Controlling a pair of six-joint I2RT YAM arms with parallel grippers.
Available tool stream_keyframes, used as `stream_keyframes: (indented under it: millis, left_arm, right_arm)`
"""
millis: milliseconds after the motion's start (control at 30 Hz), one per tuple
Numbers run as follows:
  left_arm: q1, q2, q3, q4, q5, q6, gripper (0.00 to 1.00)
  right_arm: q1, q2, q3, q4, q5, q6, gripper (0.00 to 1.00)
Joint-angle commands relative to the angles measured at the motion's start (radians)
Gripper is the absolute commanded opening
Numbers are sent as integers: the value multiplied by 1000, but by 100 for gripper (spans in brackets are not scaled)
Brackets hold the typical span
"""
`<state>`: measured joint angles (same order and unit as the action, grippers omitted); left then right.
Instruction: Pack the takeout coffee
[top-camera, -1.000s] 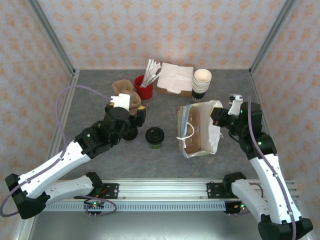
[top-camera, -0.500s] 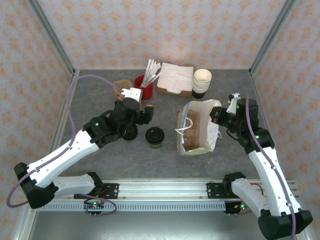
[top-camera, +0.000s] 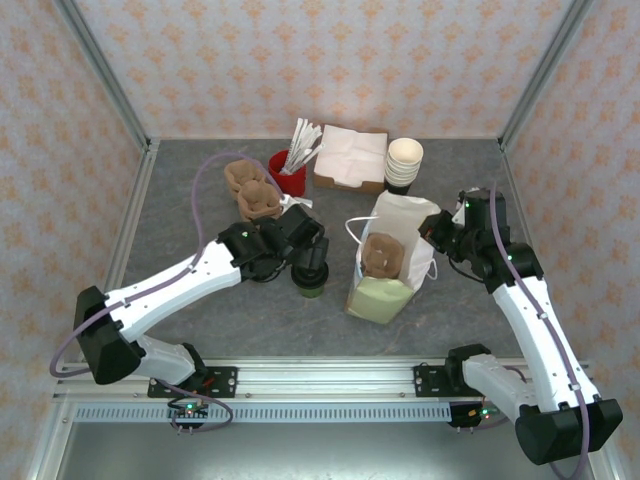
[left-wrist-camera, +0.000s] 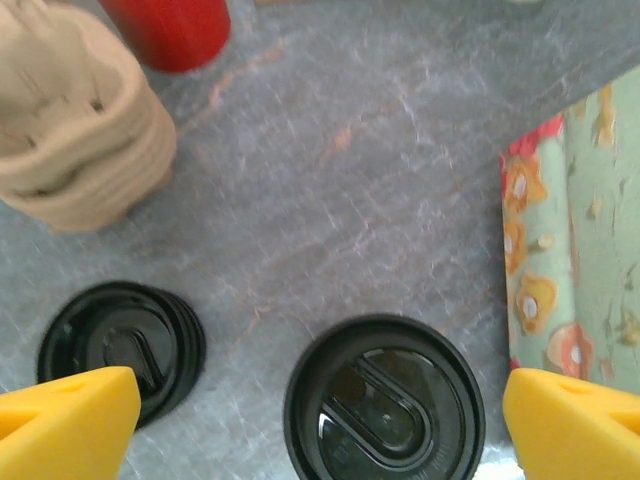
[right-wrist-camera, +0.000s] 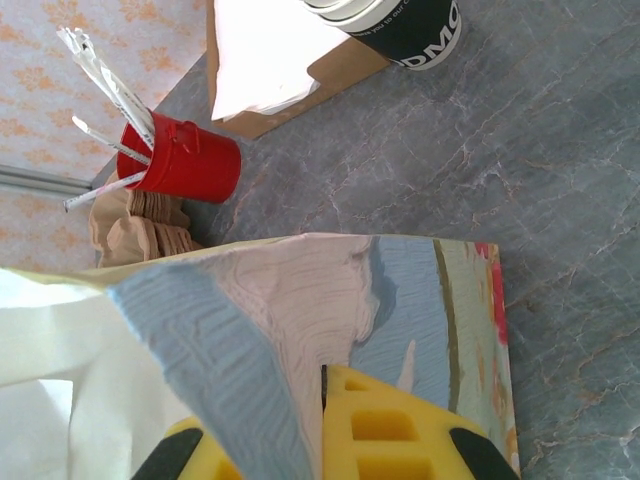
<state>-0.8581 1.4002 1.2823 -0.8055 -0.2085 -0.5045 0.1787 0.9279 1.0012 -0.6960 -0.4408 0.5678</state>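
The coffee (top-camera: 311, 287) is set on the table (top-camera: 450, 312), between a stack of lids (left-wrist-camera: 115, 345) and the bag (top-camera: 378, 298). The left gripper (top-camera: 309, 262) is held right over it. Its fingers (left-wrist-camera: 70, 420) are spread wide, one on each side of the cup's black top, and the cup is not touched. The bag is stood up and open, just right of the coffee, and a brown tray (top-camera: 381, 252) is seen inside it. The bag's top edge is pinched by the right gripper (top-camera: 441, 236), its fingers pressed together on the paper. A red cup (top-camera: 288, 180) of straws is seen at the back.
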Motion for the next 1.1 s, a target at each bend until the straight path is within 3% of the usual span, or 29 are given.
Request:
stream_keyframes:
  millis: [0,567,767,1067]
  left_arm:
    - [-17,9,4,-50,25,-70,97]
    - [-64,100,-51,-20,6,-217,93]
    - [-71,112,-68,7,22,-239,84]
    - [-89,130,-74,12,11,-253,82]
  right_arm:
    - [4,-6,19,-6,23,56,0]
    - [5,17,17,0,51,59,4]
    - [5,12,20,-8,47,50,12]
    - [5,12,46,-31,55,20,22]
